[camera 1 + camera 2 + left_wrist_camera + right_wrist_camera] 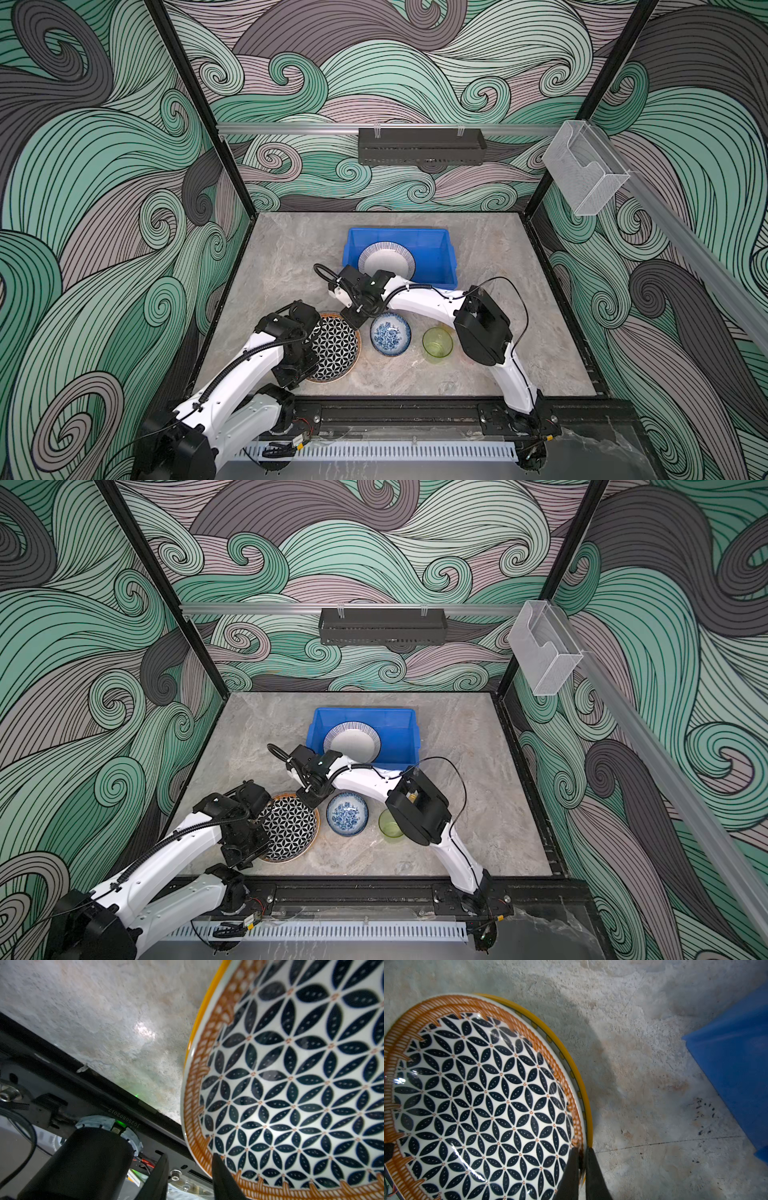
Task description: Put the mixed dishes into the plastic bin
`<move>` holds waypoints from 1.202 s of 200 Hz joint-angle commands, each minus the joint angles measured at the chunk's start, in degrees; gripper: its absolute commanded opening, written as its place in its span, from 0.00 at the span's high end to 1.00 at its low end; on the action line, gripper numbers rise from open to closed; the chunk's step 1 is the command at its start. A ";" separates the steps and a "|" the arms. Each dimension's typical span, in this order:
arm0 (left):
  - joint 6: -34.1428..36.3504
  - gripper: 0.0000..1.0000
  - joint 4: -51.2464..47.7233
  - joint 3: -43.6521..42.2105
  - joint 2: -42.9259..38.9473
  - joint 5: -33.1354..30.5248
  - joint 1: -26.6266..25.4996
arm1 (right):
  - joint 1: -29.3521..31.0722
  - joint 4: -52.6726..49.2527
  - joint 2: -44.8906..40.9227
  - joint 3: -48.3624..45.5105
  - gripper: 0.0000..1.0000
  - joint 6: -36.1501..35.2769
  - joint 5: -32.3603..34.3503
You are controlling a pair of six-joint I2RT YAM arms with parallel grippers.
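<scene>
tightly, right fingers (593, 1176) pinch star plate (483, 1095) rim

Top views high, facing down — wrist views close, sharing star plate (291, 1084) (483, 1095)

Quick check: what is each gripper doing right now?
Left gripper: open, fingers straddling the star plate rim without pinching it.
Right gripper: shut on the star plate's rim.
</scene>
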 commanded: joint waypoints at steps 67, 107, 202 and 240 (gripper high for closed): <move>-1.91 0.62 1.20 -0.39 -0.31 -2.60 0.45 | 1.12 -3.55 3.44 0.80 0.93 -0.86 -3.27; -2.22 0.63 1.51 -0.48 -0.40 -3.17 0.40 | 1.20 -3.92 3.36 0.52 0.93 -0.46 -2.25; -4.95 0.66 6.07 -3.15 0.25 -3.49 0.43 | 1.16 -5.37 2.57 0.19 0.93 -0.46 0.15; -4.66 0.69 7.40 -1.86 -1.34 -8.56 0.44 | 1.06 -6.05 2.04 -0.24 0.93 -0.55 1.74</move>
